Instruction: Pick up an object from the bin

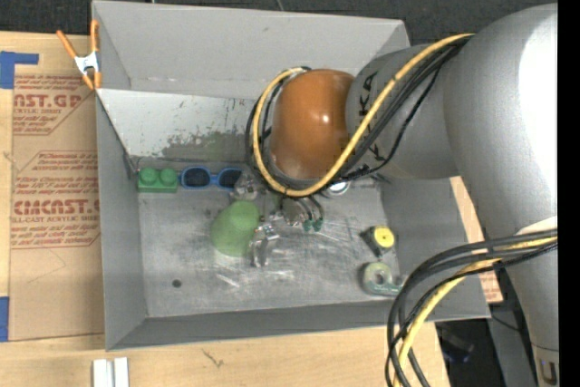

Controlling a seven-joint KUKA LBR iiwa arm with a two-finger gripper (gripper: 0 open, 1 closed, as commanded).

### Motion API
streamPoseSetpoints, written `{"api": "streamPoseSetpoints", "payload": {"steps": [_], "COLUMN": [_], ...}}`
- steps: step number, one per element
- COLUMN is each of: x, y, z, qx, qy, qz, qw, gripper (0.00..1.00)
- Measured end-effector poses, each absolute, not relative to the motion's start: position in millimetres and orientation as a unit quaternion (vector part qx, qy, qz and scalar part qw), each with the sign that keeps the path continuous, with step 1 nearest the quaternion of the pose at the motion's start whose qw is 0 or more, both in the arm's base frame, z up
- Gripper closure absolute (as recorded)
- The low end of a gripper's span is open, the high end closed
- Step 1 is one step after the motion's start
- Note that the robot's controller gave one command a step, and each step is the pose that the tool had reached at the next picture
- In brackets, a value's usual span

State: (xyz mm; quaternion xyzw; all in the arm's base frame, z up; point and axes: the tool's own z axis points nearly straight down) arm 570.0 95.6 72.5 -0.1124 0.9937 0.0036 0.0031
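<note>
While the gripper (265,240) is hanging low at the middle of the frame, right beside the pale green rounded lump (234,227) on the bin (181,45) floor, it is hiding whether its claw is released or clenched. It is sitting at the lump's right edge, so the lump is likely at risk of rolling left. A green block (157,179) and blue pieces (208,178) are lying along the back wall, and a yellow disc (381,237) is sitting at lower right, blocking nothing.
</note>
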Motion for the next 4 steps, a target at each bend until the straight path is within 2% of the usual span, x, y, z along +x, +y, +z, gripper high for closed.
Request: {"api": "streamPoseSetpoints", "payload": {"steps": [1, 2, 3, 4], "x": [554.8, 557.1, 566.6, 567.6], "y": [98, 110, 112, 113], "z": [101, 100, 74, 76], "qx": [-0.162, -0.083, -0.039, -0.039], "qy": [0.987, 0.997, 0.999, 0.999], "qz": [0.000, 0.001, 0.001, 0.001], "qw": [0.002, 0.001, 0.000, 0.002], "gripper": [0.00, 0.00, 0.00, 0.00]}}
